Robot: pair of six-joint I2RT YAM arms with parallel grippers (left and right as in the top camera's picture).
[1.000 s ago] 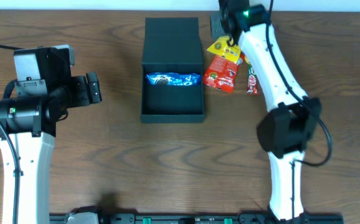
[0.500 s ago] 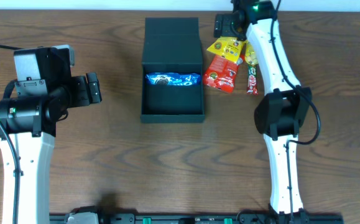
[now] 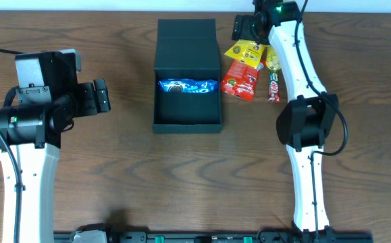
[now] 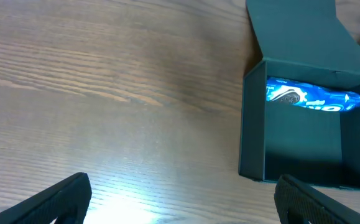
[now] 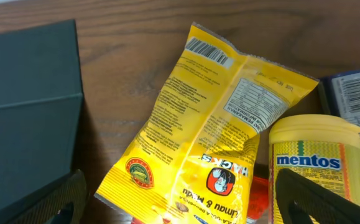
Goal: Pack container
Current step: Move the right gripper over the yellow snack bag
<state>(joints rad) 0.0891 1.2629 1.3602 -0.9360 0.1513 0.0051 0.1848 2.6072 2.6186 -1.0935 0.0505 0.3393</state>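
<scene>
The black container (image 3: 188,111) stands open at the table's middle, its lid (image 3: 187,34) folded back toward the far edge. A blue snack packet (image 3: 187,86) lies inside against the rear wall, and the left wrist view shows that blue packet (image 4: 313,98) too. My right gripper (image 3: 249,27) is open above a yellow snack packet (image 5: 211,130), which lies flat on the table beside a yellow Mentos tub (image 5: 313,162). Nothing is between its fingers (image 5: 49,202). My left gripper (image 4: 183,202) is open over bare wood, left of the container's wall (image 4: 252,118).
To the right of the container lie a red packet (image 3: 240,79) and a red chocolate bar (image 3: 274,86). A dark blue packet (image 5: 350,93) lies behind the Mentos tub. The right arm reaches over these snacks from the front edge.
My right gripper has stayed open over the yellow packet, and its arm has straightened toward the far edge. The left arm has not moved.
</scene>
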